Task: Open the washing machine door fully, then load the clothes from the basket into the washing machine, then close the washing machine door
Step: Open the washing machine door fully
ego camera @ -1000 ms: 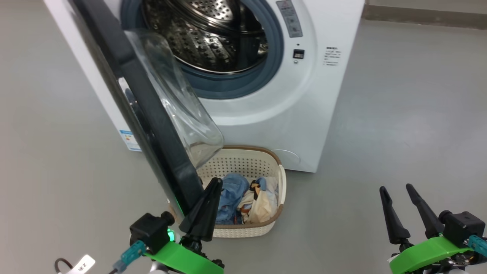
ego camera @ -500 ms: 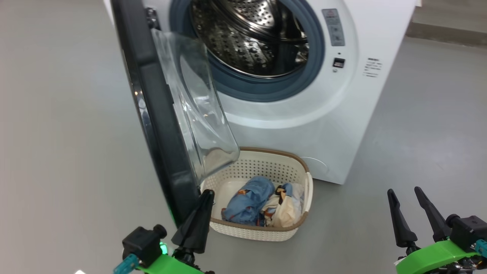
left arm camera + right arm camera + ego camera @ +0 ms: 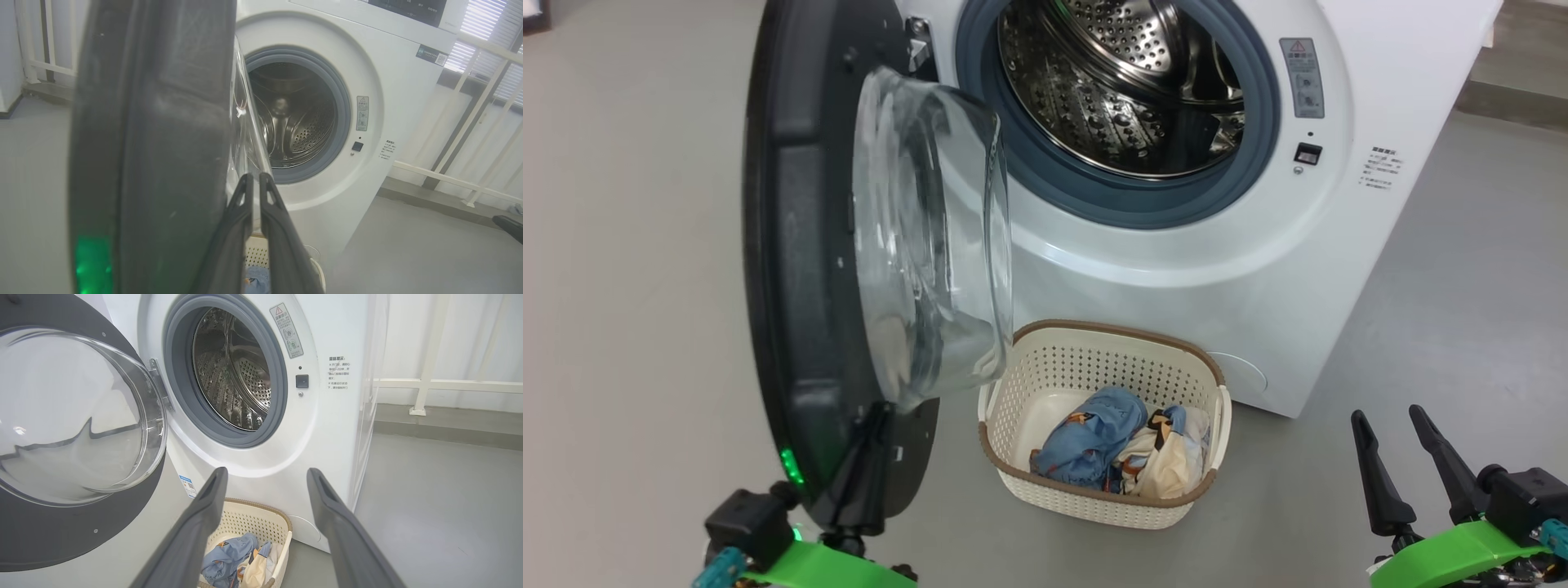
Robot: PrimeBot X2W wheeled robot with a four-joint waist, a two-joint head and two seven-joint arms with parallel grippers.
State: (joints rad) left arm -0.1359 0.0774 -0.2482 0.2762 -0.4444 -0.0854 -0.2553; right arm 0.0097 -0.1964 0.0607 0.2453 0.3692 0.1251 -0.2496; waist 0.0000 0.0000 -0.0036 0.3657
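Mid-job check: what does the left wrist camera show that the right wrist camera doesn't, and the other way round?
Left wrist view: the door edge-on and close, a green glow low on it, the shut left claw beside its rim, the control panel on top of the washing machine. Right wrist view: the door's inner face with its glass bowl, the hinge, a blue label, the open right claw. Both: the steel drum, grey gasket, and the basket with clothes below.
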